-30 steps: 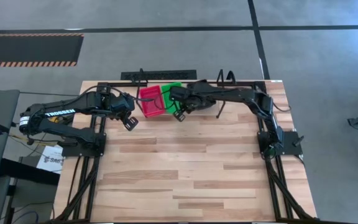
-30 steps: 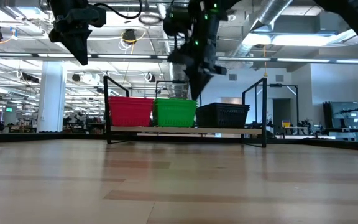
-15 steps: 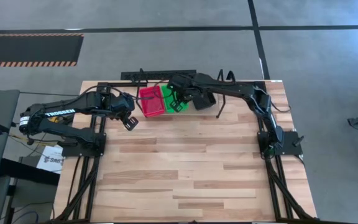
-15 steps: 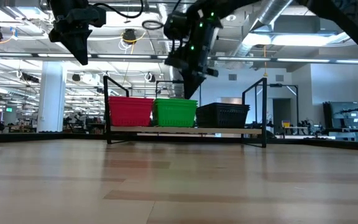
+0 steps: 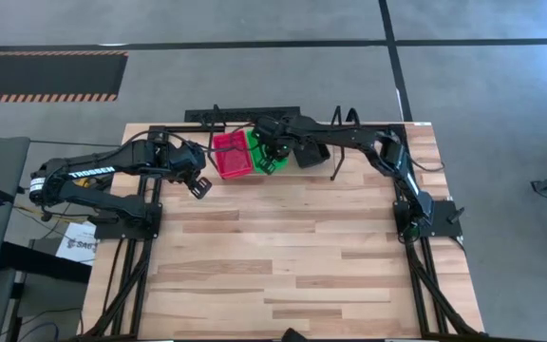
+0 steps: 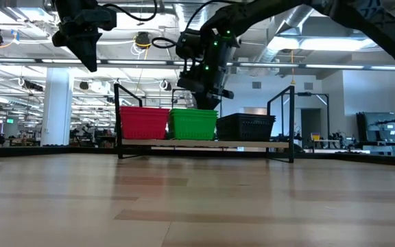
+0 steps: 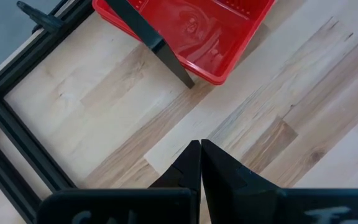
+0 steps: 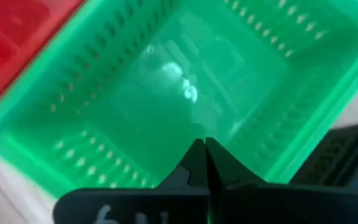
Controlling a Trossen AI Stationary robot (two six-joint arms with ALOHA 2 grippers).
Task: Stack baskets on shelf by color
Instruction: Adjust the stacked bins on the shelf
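Observation:
On the shelf (image 6: 252,143) at the table's far edge stand the baskets in three side-by-side lots: red (image 6: 144,123), green (image 6: 193,124) and black (image 6: 245,127). Seen from above they are red (image 5: 232,155), green (image 5: 266,161) and black (image 5: 311,155). My right gripper (image 5: 275,150) is shut and hovers over the open top of the green basket (image 8: 185,93), its fingertips (image 8: 204,152) pointing down into it. My left gripper (image 5: 198,186) is shut and held high in front of the red basket (image 7: 191,31), holding nothing.
The shelf's black wire uprights (image 6: 118,116) stand at each end, and one (image 7: 157,43) crosses in front of the red basket in the left wrist view. Black frame bars (image 5: 150,199) run along the table's left and right sides. The wood tabletop (image 5: 283,256) stretches toward the near edge.
My right gripper, shut throughout, has gone toward the table's far edge and a little down, from in front of the shelf to over the green basket, rolling its wrist as it went. The baskets have kept their places.

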